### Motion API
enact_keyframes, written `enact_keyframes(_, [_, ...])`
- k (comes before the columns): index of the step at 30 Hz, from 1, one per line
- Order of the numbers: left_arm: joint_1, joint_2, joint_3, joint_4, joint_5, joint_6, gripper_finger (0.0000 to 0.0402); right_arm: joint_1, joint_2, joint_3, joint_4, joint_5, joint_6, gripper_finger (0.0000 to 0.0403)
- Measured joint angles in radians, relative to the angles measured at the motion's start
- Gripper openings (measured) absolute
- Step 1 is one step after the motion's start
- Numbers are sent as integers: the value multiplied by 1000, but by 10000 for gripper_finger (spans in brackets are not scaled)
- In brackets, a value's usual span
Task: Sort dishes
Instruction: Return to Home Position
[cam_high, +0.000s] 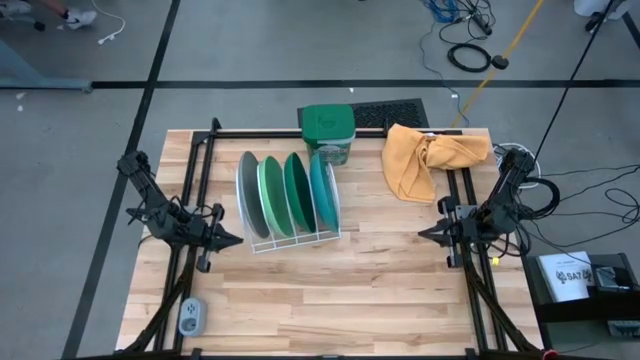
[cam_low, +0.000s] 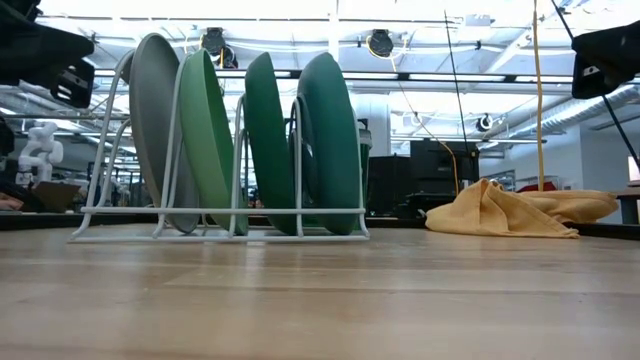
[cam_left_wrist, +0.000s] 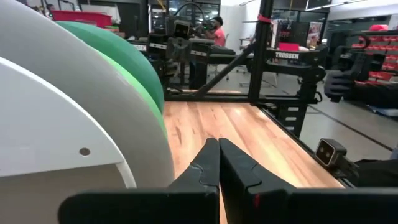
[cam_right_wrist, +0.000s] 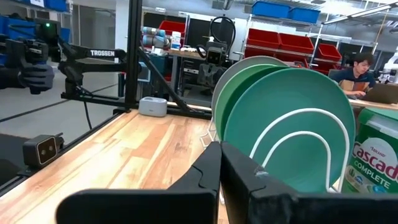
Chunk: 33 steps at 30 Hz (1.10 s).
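Wood-plank desk, black frame rails along the left, right and far edges. White wire rack sits left of centre. Four dishes stand on edge in it: grey plate leftmost, light green plate, dark green plate, teal plate rightmost. Left claw hangs just beside the rack's near-left corner, fingers pressed together, holding nothing. Right claw faces it from the right rail, well apart from the rack, fingers likewise together. Bare planks span between the claws and down to the near edge. Yellow cloth lies at the far right; green tub at the far edge behind the rack. Small grey box near the left front corner.
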<state>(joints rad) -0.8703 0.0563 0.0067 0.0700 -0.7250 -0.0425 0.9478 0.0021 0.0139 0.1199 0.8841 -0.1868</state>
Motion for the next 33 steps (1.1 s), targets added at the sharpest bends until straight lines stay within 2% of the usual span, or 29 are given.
enact_keyframes(7, [-1,0,0,0,4,25,0,0,0,0,-20,25,35,0])
enact_keyframes(13, [-1,42,-1,-3,-23,25,0,0,0,0,-21,142,78,0])
enact_keyframes(16, [-1,72,-1,-3,-18,21,0,0,0,0,-36,132,66,0])
enact_keyframes(20, [-1,81,-1,22,78,-24,0,0,0,0,-35,137,-29,0])
enact_keyframes(25, [-1,80,-1,46,81,-55,0,0,0,0,-36,137,-111,0])
enact_keyframes(33, [-1,80,-1,42,81,-55,0,0,1,0,-35,136,-121,0])
